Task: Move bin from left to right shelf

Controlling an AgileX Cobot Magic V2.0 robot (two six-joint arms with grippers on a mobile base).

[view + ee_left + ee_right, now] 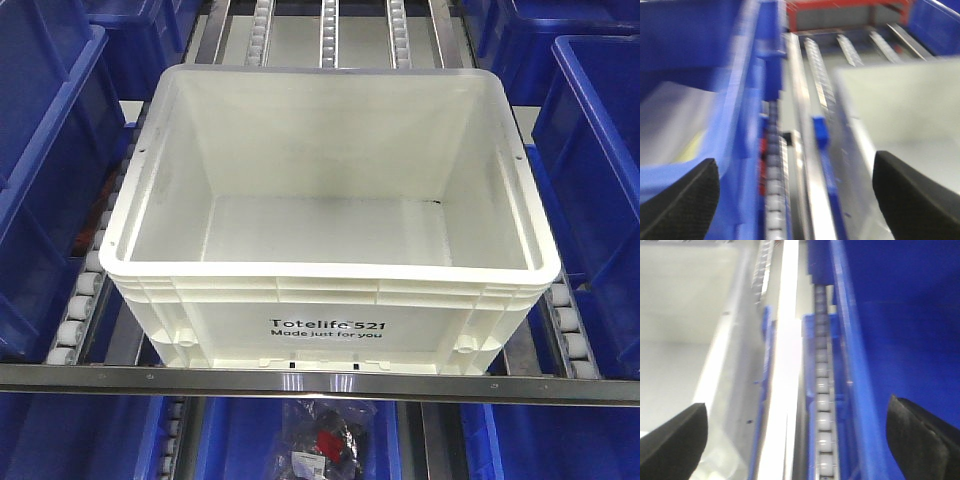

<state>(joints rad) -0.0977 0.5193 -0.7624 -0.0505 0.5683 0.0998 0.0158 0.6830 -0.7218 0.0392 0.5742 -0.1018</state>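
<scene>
While the large white rectangular plastic bin point(330, 300) is sitting empty on a shelf lane of grey roller rails point(78, 300), dark blue plastic bins point(40, 180) are flanking it in the front view. In the blurred left wrist view, the left fingers point(682, 200) are standing wide apart, holding nothing, straddling the gap beside the bin's left wall, probably lining up a side grip. In the right wrist view, the right fingers point(922, 440) are likewise gaping empty beside its right wall.

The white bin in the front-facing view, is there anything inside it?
No, the white bin shows only its bare floor and inner walls, with nothing lying inside.
</scene>
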